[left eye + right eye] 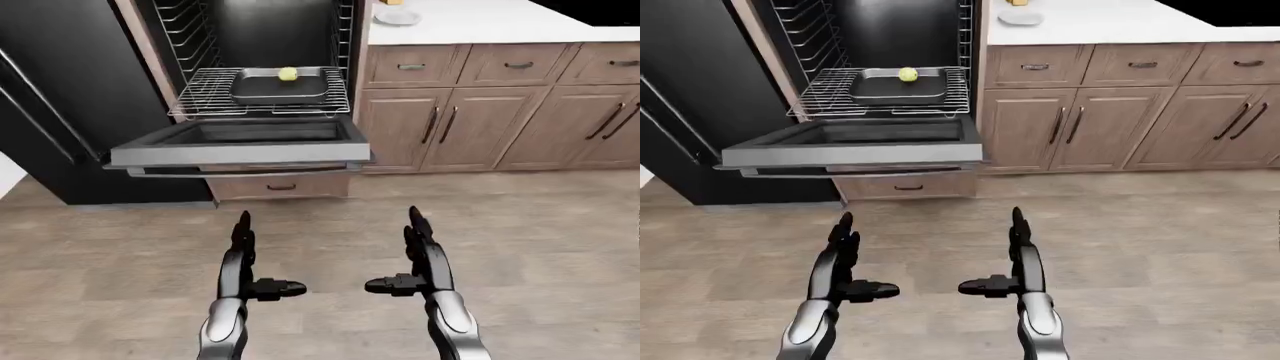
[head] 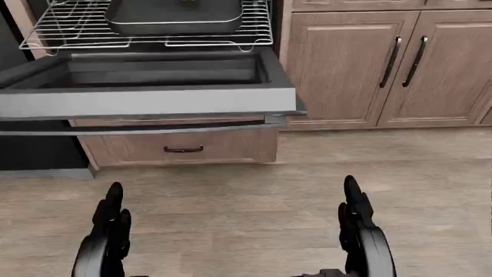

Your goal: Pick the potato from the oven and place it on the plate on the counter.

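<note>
The potato is small and yellowish. It lies in a dark baking tray on the pulled-out wire rack of the open oven, at the top of the left-eye view. The oven door hangs open below the rack. A white plate sits on the white counter to the right of the oven. My left hand and right hand are open and empty, held low over the wood floor, well short of the oven.
A black fridge stands left of the oven. Wooden cabinets and drawers run under the counter to the right. A drawer sits under the oven door. A small yellow object stands behind the plate.
</note>
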Controlling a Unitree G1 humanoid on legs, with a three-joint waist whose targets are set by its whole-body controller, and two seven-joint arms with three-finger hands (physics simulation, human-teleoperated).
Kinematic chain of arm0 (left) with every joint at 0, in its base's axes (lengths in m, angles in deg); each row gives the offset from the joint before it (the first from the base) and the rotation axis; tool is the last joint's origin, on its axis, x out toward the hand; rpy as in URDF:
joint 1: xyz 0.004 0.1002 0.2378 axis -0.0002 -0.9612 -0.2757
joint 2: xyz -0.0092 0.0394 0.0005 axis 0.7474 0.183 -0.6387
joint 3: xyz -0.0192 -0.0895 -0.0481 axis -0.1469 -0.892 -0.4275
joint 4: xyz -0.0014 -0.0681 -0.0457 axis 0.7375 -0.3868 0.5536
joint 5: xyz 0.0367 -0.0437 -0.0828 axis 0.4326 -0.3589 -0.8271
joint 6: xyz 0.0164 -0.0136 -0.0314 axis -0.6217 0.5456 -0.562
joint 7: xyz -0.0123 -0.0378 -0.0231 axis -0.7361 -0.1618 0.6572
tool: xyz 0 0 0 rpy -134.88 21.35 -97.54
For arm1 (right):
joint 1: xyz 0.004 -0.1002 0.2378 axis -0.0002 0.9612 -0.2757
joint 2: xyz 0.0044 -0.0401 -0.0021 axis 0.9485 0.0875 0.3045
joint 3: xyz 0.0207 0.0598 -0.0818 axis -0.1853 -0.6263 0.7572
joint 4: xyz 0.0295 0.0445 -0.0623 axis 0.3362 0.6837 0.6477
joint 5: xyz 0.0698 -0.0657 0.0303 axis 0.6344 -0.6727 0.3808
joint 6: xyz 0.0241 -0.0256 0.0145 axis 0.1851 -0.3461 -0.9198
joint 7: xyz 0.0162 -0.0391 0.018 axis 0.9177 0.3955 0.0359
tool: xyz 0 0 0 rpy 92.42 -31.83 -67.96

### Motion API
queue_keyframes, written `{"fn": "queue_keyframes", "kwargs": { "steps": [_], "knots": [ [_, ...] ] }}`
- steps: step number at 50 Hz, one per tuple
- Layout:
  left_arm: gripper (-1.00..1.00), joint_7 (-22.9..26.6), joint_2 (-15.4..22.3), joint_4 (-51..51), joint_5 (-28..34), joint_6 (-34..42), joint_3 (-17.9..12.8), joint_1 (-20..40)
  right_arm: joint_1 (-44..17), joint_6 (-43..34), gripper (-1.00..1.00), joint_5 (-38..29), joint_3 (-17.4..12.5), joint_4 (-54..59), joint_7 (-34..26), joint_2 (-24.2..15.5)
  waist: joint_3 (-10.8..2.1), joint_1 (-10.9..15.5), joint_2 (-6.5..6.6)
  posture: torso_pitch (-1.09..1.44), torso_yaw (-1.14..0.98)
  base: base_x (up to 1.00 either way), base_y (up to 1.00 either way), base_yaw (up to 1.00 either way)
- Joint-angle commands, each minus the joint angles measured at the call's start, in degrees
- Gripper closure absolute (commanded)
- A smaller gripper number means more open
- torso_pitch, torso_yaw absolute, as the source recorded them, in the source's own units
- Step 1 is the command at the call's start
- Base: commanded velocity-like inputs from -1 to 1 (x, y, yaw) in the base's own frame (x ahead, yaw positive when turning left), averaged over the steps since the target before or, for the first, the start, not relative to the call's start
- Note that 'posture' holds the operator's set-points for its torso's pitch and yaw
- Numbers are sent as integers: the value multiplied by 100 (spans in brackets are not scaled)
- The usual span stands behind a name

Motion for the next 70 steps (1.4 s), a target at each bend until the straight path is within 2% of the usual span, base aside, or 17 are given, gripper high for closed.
{"fn": "queue_keyframes", "kwargs": {
  "steps": [1, 3, 5, 8, 18, 26, 27, 30, 36, 45, 47, 49, 52, 53, 58, 65, 70],
  "knots": [
    [-100, 6, 11, 1067, -62, 91, 12, -15, -228, 265, -100, -29, 9, -433, -16, -46, -5, -12, -45, 0, 0, 0, 0, 0],
    [-100, 1, 18, 1223, -53, 281, 2, 18, -272, 184, -100, -29, -21, -441, -24, -62, -356, 55, 1, 0, 0, 0, 0, 0],
    [-100, 14, 30, 1223, -50, 373, -15, 97, -495, 385, -100, 29, -141, 38, -90, -137, -94, 40, -39, 0, 0, 0, 0, 0],
    [-100, 28, 40, 1646, -36, 820, 3, 111, -489, 261, -100, 27, -163, -72, -123, -167, -432, 55, -41, 0, 0, 0, 0, 0],
    [-100, 257, 245, 2780, -357, 2699, -298, 739, -849, -844, -100, 387, -420, -983, -402, -353, -502, 51, -16, 0, 0, 0, 0, 0],
    [-100, 70, 657, 4029, -1042, 5242, -823, 2128, -1640, -2341, -100, 613, -620, -1859, -512, -681, -549, 41, -13, 0, 0, 1, 0, 0],
    [-100, 54, 746, 4073, -1104, 5417, -857, 2279, -1725, -2459, -100, 623, -656, -1940, -535, -736, -642, 43, 10, 0, 0, 15, 0, 0],
    [-100, -49, 960, 4037, -1349, 5837, -1104, 2834, -2187, -2924, -100, 657, -730, -2042, -585, -929, -214, 51, 7, 0, 0, 47, -1, 0],
    [-100, -282, 1378, 3610, -1778, 6289, -1214, 3765, -3026, -3649, -100, 775, -966, -2159, -676, -1401, -239, 33, -358, 0, 0, 54, -1, 0],
    [-100, -679, 1889, 3199, -2292, 6557, -1447, 4554, -3802, -4231, -100, 941, -1051, -2184, -855, -1823, -260, -11, -49, 0, 0, 55, -1, 0],
    [-100, -669, 2016, 3190, -2403, 6494, -1433, 4672, -3970, -4425, -100, 1006, -1097, -2274, -863, -1907, -297, -69, 134, 0, 0, 59, -1, 0],
    [-100, -769, 2097, 3189, -2547, 6681, -1514, 4859, -4120, -4559, -100, 1063, -1136, -2297, -877, -2007, -390, -94, 481, 0, 0, 59, -1, 0],
    [-100, -921, 2202, 3351, -2784, 6959, -1570, 5073, -4221, -4760, -100, 1152, -1195, -2419, -897, -2130, -203, -14, 445, 0, 0, 59, -1, 0],
    [-100, -969, 2231, 3330, -2826, 6972, -1577, 5120, -4255, -4836, -100, 1180, -1228, -2475, -885, -2171, -256, 40, 357, 0, 0, 59, -37, 0],
    [-100, -1166, 2328, 3360, -3047, 7097, -1620, 5219, -4266, -5025, -100, 1282, -1299, -2657, -883, -2302, -257, -75, 492, 0, 0, 59, -70, 0],
    [-100, -1379, 2421, 3681, -3376, 7309, -1681, 5074, -4196, -5209, -100, 1367, -1361, -2968, -990, -2529, -375, -206, 213, 0, 0, 36, -77, 0],
    [-100, -1395, 2571, 3786, -3533, 7416, -1760, 5060, -4080, -5404, -100, 1453, -1537, -3298, -1129, -2635, -469, -274, -404, 0, 0, 1, -75, 0]
  ]
}}
